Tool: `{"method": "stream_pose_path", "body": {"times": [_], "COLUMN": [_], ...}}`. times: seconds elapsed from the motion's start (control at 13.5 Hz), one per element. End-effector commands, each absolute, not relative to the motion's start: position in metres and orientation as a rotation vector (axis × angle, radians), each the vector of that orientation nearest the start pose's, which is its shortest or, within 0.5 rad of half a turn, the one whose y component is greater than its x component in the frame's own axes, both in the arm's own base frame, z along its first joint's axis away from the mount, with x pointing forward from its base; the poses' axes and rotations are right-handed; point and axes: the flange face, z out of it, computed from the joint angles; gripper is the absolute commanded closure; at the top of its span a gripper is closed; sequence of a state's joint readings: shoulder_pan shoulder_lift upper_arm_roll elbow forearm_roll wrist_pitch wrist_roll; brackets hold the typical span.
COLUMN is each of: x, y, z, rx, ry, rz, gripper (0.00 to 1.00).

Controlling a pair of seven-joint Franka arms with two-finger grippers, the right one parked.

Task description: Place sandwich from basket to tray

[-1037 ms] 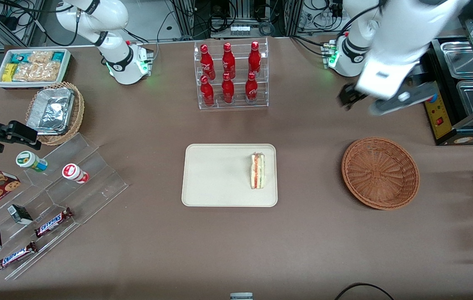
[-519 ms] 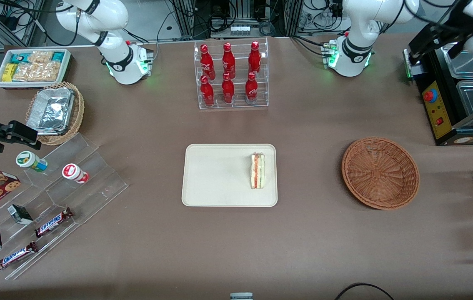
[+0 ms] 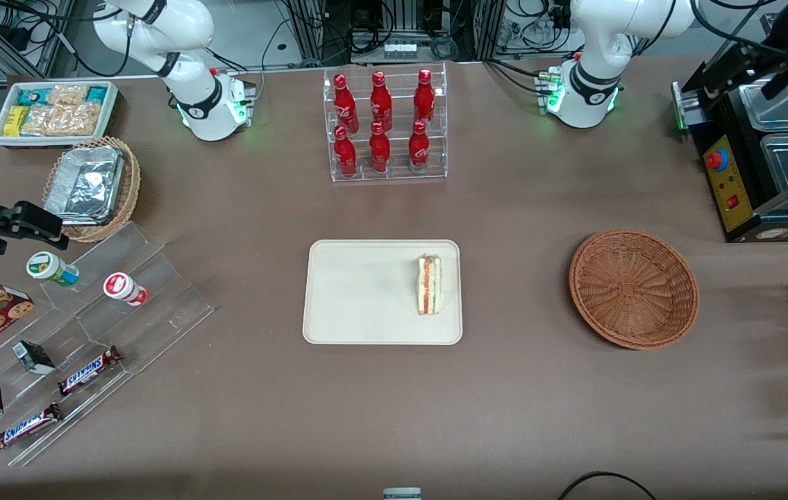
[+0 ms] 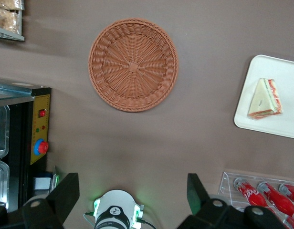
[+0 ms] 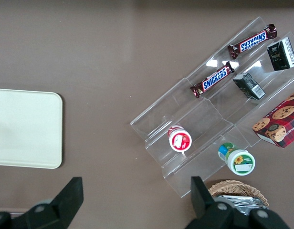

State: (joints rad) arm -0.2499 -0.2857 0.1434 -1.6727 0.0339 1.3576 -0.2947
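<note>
While the triangular white-bread sandwich point(image 3: 429, 285) lies on the cream rectangular tray point(image 3: 359, 292) mid-frame, the round reddish-brown wicker basket point(image 3: 633, 288) sits vacant; the left gripper point(image 4: 132, 198), fingers spread and holding nothing, hangs high at upper right.

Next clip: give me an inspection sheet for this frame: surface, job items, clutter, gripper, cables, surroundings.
Surface: brown table, nothing spilled.
Job's things: sandwich lies on the tray; basket holds nothing.
Clutter: bottle rack, snack stand, foil basket.
Gripper: gripper open, raised high near the working arm's base, holding nothing.
Cables: black cable at the table's near edge.
Surroundings: black warmer cabinet at the working arm's end.
</note>
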Motion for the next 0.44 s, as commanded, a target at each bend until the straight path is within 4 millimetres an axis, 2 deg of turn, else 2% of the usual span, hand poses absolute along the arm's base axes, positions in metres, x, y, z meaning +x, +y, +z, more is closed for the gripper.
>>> {"method": "stream_pose_path", "body": {"times": [0.0, 0.15, 0.37], "x": [0.453, 0.466, 0.469], "y": [-0.032, -0.04, -0.043], "z": [0.692, 0.686, 0.685], "rx": [-3.132, -3.135, -3.137], "ry": [-0.302, -0.298, -0.292], "rz": [0.049, 0.068, 0.069], "gripper": [0.0, 0.0, 0.0]}}
